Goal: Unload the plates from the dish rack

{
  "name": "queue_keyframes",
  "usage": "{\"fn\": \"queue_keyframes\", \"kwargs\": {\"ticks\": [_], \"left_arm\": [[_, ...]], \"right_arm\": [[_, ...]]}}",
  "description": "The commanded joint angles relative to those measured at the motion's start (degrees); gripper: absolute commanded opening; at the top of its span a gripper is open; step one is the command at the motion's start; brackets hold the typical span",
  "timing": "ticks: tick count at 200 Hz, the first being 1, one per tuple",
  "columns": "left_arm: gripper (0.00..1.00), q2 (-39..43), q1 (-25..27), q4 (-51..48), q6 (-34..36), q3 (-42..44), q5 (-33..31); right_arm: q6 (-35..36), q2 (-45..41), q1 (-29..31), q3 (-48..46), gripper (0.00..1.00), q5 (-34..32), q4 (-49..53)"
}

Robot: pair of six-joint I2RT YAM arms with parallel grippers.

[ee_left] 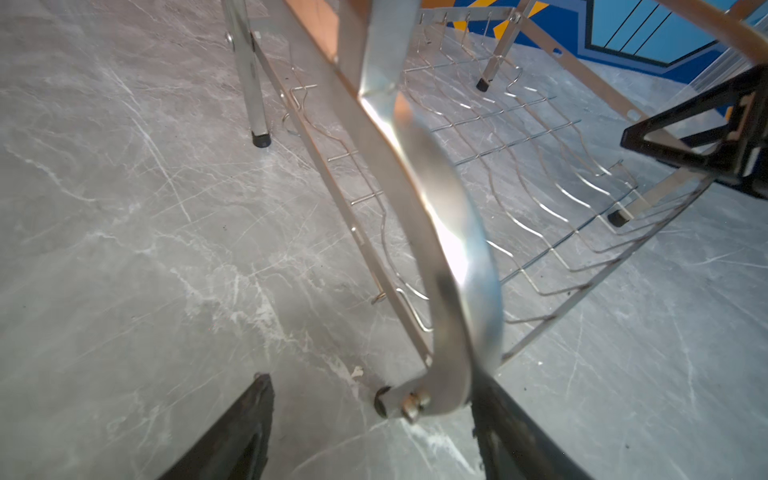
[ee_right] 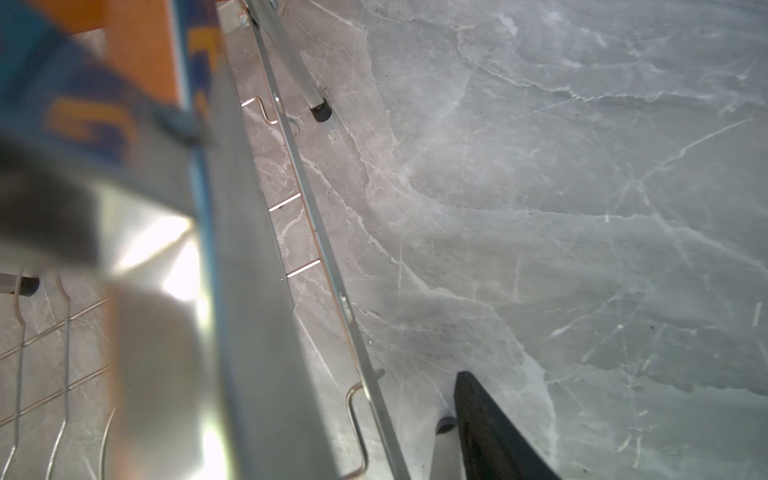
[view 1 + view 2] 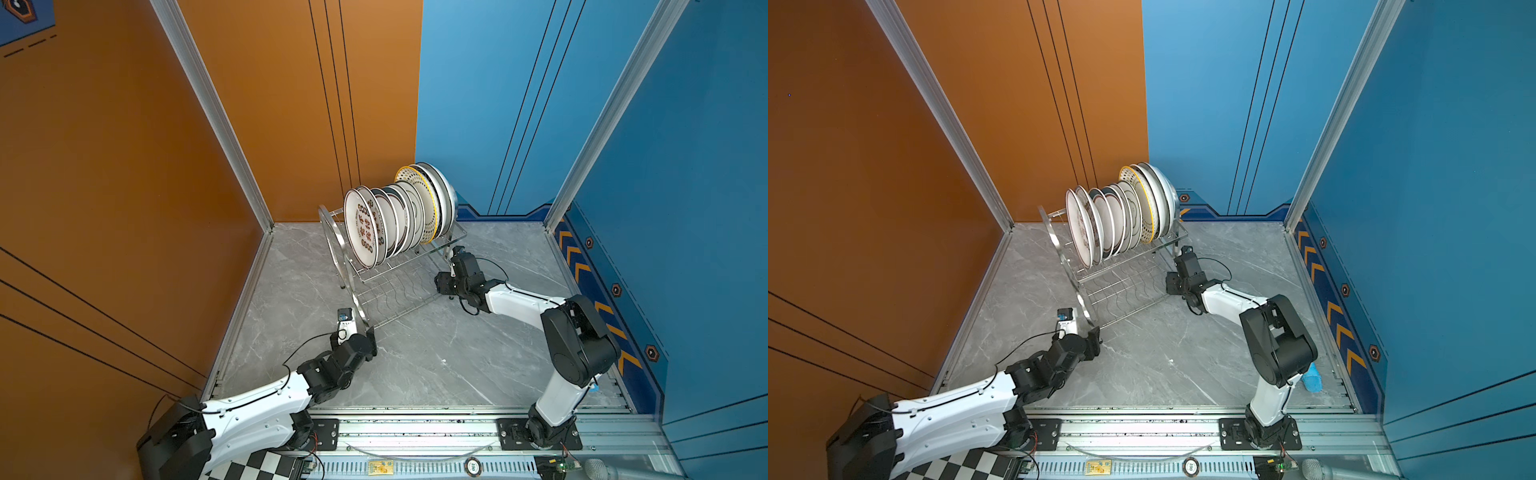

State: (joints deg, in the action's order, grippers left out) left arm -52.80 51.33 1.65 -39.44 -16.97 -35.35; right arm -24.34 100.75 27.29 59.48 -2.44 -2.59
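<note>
Several white plates [image 3: 395, 220] [image 3: 1121, 216] stand on edge in the top tier of the dish rack [image 3: 386, 286] [image 3: 1113, 286], at the back of the grey marble floor. The frontmost plate bears red-black characters. The rack's lower tier is bare wire. My left gripper [image 3: 370, 331] [image 1: 374, 415] is open at the rack's front left foot, and the foot [image 1: 399, 401] lies between its fingers. My right gripper [image 3: 457, 251] is open at the rack's right end frame [image 2: 257, 291]. One finger [image 2: 494, 436] shows beside a leg. The frame hides the other finger.
Orange wall on the left and blue wall on the right and behind close in the floor. A metal rail [image 3: 415, 428] carrying both arm bases runs along the front edge. A light blue object [image 3: 1312, 380] lies behind the right arm's base.
</note>
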Motion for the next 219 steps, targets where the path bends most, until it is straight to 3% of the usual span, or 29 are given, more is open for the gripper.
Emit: {"fn": "queue_keyframes", "kwargs": {"ticks": [1,7,15,44,52,96,139,168,178,219], "left_arm": [[0.82,3.64,-0.40,-5.43,2.49,2.49,1.02],[0.85,4.93,-0.45,-5.71,2.66,2.80,1.14],[0.99,6.66,-0.52,-6.31,3.24,3.22,1.17],[0.98,12.68,-0.76,-9.98,4.00,3.85,-0.67],[0.98,14.11,-0.88,-10.69,3.51,4.23,-1.01],[0.98,17.53,-1.41,-14.76,2.63,3.34,0.01],[0.98,16.96,-1.58,-24.45,-0.46,-3.46,1.17],[0.98,15.69,-1.93,-31.87,-3.26,-9.05,1.97],[0.98,14.76,-1.98,-33.78,-3.27,-11.22,2.54],[0.98,13.25,-2.02,-35.00,-2.50,-15.55,6.83]], "right_arm": [[-1.06,-2.63,1.45,-0.52,0.73,2.88,0.09],[-1.06,-3.35,1.44,-0.91,0.75,2.49,0.33],[-0.94,-4.44,1.45,-1.27,0.78,2.18,0.83],[-0.99,-9.25,1.43,-3.42,0.89,-0.67,2.62],[-1.06,-10.92,1.37,-4.20,1.00,-1.81,3.28],[-1.96,-21.08,1.00,-7.87,1.00,-4.81,8.61],[-3.78,-35.80,2.97,-9.40,1.00,-7.74,24.44],[-4.88,-44.86,12.36,-4.43,1.00,-10.43,36.55],[-5.94,-46.04,19.41,-0.82,1.00,-13.57,39.63],[-5.50,-39.29,37.71,14.74,1.00,-22.24,40.78]]}}
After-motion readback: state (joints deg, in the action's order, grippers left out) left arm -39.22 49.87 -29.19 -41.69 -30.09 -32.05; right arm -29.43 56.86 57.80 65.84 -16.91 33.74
